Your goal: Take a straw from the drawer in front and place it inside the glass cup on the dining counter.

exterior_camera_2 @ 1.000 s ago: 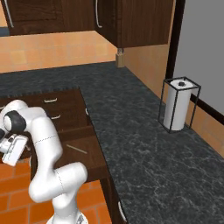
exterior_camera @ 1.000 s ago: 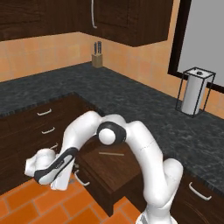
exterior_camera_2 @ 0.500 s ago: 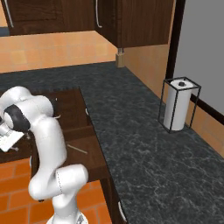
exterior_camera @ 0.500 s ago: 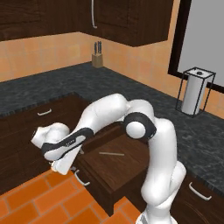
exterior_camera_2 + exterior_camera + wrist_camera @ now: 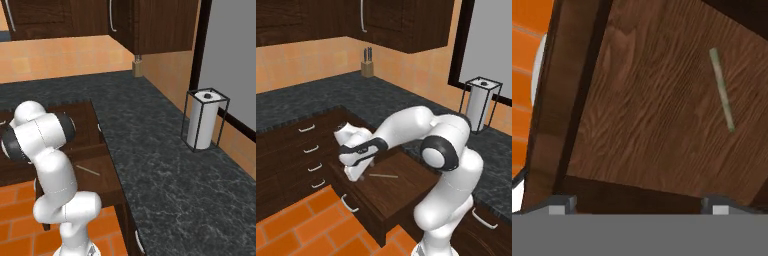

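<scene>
Your hand (image 5: 358, 172) hangs over the open drawer (image 5: 387, 196), near its left front corner, and its two fingers (image 5: 559, 204) are spread wide with nothing between them. You can see the straw (image 5: 383, 175) lying flat on the drawer's wood floor, just beside the hand and not touching it. From the hand's own camera, the straw (image 5: 721, 90) sits far from the drawer's front wall, off to one side of the fingers. The drawer's silver handle (image 5: 349, 203) sticks out over the orange floor (image 5: 301, 228). The dark worktop (image 5: 321, 97) runs behind the drawer
</scene>
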{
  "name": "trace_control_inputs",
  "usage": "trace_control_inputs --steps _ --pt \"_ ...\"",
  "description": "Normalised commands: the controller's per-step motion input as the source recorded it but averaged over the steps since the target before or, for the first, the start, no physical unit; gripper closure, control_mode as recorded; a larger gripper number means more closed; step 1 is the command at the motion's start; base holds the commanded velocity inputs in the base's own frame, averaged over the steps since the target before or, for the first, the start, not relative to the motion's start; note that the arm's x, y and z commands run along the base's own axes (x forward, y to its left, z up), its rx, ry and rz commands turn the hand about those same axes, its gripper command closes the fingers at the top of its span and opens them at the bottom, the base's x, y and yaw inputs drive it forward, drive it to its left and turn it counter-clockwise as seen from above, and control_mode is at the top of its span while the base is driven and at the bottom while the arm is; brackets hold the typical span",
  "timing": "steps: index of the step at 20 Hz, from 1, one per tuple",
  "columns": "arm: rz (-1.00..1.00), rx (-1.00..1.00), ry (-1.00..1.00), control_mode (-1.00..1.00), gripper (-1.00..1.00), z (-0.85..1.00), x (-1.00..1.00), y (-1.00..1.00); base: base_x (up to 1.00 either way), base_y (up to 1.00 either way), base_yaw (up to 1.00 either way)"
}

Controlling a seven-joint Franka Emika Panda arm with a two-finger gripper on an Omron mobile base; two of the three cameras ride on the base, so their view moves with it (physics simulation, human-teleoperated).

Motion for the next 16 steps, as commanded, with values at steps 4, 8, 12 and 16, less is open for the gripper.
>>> trace_control_inputs --steps 4,8,12,16 --pt "0.0 0.14 0.0 -1.0 -1.0 -0.6 0.16 -0.12 0.0 0.0 0.0" --pt "0.0 0.15 0.0 -1.0 -1.0 -0.63 0.03 0.0 0.0 0.0 0.0" --pt "0.0 0.13 -0.02 -1.0 -1.0 -0.41 -0.05 0.11 0.0 0.0 0.0" --pt "0.0 0.09 -0.02 -1.0 -1.0 -0.27 -0.31 0.52 0.0 0.0 0.0"
